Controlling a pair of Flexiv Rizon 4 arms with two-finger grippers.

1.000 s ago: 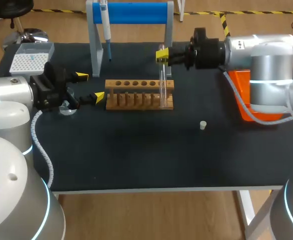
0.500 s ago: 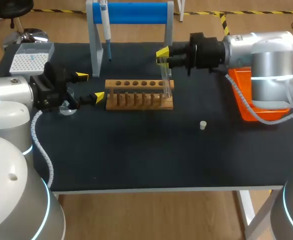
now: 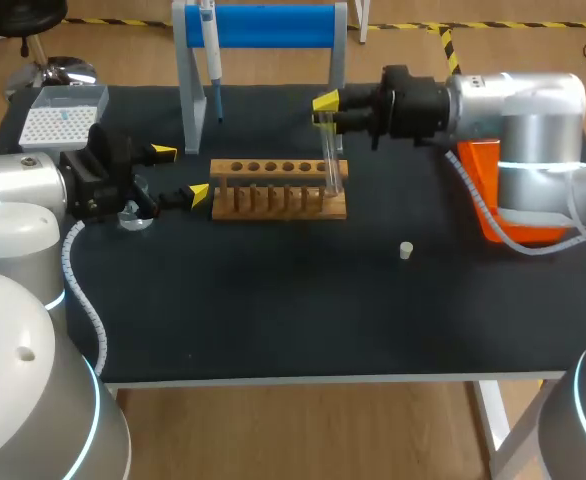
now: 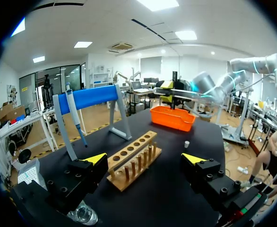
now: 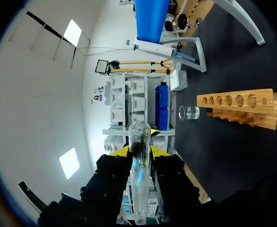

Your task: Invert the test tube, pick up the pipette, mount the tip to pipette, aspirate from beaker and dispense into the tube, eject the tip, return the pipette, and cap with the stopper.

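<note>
The table (image 3: pixel 273 310) is showing a plain black top. The rack (image 3: pixel 273 202) is looking light brown, the test tube (image 3: pixel 330 160) clear. At twelve o'clock the stand (image 3: pixel 263 25) is carrying a blue bar on grey legs. At two o'clock the bin (image 3: pixel 480 168) is glowing orange. At ten o'clock the tip box (image 3: pixel 61 120) is showing a white dotted grid. The left gripper (image 3: pixel 180 173) and right gripper (image 3: pixel 325 110) are showing black with yellow tips.

Orange bin (image 4: pixel 172 119), perhaps plastic, black table (image 3: pixel 273 310)
</note>
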